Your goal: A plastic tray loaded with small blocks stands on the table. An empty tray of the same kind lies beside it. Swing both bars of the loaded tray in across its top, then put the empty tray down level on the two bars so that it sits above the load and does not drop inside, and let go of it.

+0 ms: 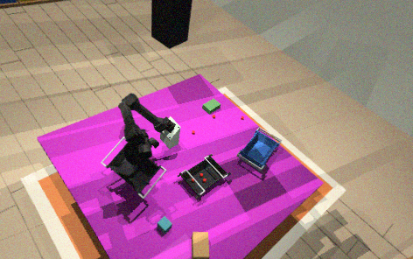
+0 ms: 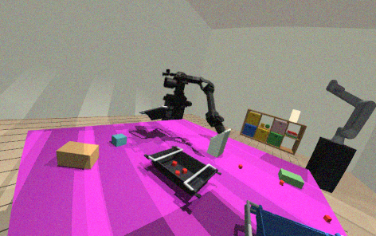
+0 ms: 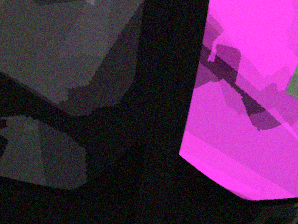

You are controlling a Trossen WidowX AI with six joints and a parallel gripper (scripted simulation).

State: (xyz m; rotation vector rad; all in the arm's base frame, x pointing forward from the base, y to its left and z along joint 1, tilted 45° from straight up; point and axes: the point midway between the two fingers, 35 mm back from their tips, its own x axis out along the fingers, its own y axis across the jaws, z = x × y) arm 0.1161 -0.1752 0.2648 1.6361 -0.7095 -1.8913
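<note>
Empty black tray [image 1: 150, 173] [image 2: 155, 112] is up in the air, above the table [image 1: 83, 150] [image 2: 44, 179], its shadow separate on the magenta top. Its two pale bars stand out past the ends, not across the opening. Can't call it level from these views.

Pincer [image 1: 137, 153] [image 2: 174, 107]: nearly shut, clamped on that tray. Exact grip spot is hidden, black on black. Wrist view is mostly dark surfaces, parts unclear, with magenta at right.

Loaded black tray [image 1: 211, 178] [image 2: 169, 171]: on the table, well apart from the lifted one. Both white bars [image 1: 193, 182] [image 2: 200, 175] lie across its top. Three small red blocks [image 1: 201, 175] [image 2: 174, 163] inside. Nothing seated on the bars.

Arm [image 1: 127, 118] [image 2: 210, 101] runs from the pale grey-green block [image 1: 171, 138] [image 2: 217, 146].

Also on the table: blue tray [image 1: 259, 149] [image 2: 287, 226] with grey-white bars, green block [image 1: 212, 105] [image 2: 291, 178], teal cube [image 1: 164, 224] [image 2: 119, 139], tan box [image 1: 200, 245] [image 2: 77, 155], three loose red cubes [image 1: 193, 132] [image 2: 240, 167].

Off the table: grey arm [image 2: 360, 116] on a black pedestal [image 1: 171, 24] [image 2: 331, 165], wooden shelf unit [image 2: 275, 116] with coloured bins. No brand, label or writing legible.
</note>
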